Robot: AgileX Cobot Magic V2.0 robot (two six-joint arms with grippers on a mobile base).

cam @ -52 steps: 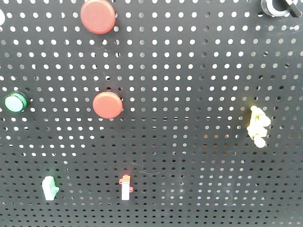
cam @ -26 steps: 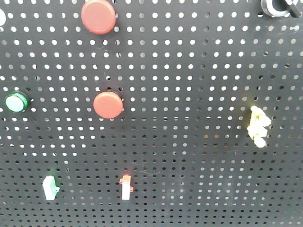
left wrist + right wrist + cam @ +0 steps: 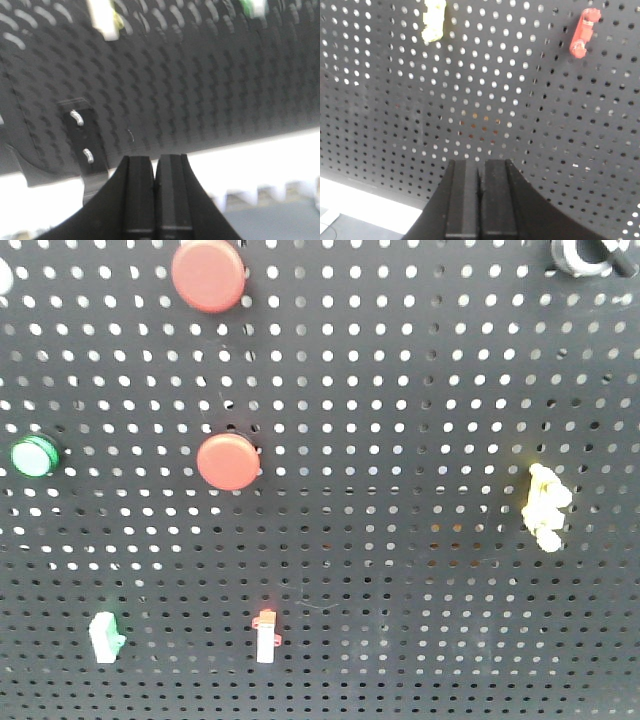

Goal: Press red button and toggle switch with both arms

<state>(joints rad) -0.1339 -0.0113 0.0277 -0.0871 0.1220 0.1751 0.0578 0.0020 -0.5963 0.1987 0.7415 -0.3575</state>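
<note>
Nothing on the pegboard [image 3: 420, 390] looks touched yet — judging by how things lie, both the press and the toggle are left to do. In the front view two red buttons sit on the left half, one at the top edge [image 3: 207, 275] and one mid-height [image 3: 228, 461], with a green button [image 3: 33, 456] further left. A yellow switch [image 3: 545, 506] is on the right, a small white switch with an orange tip [image 3: 265, 635] low in the middle, and a white-and-green one [image 3: 105, 636] low on the left (which of these the task means I cannot tell).

Neither arm shows in the front view. The left gripper [image 3: 155, 172] has its jaws pressed together on nothing, near the board's lower edge beside a bracket with two screws [image 3: 82, 142]. The right gripper [image 3: 480, 172] is likewise closed and empty, facing bare board below a red lever [image 3: 582, 32] — open room around both.
</note>
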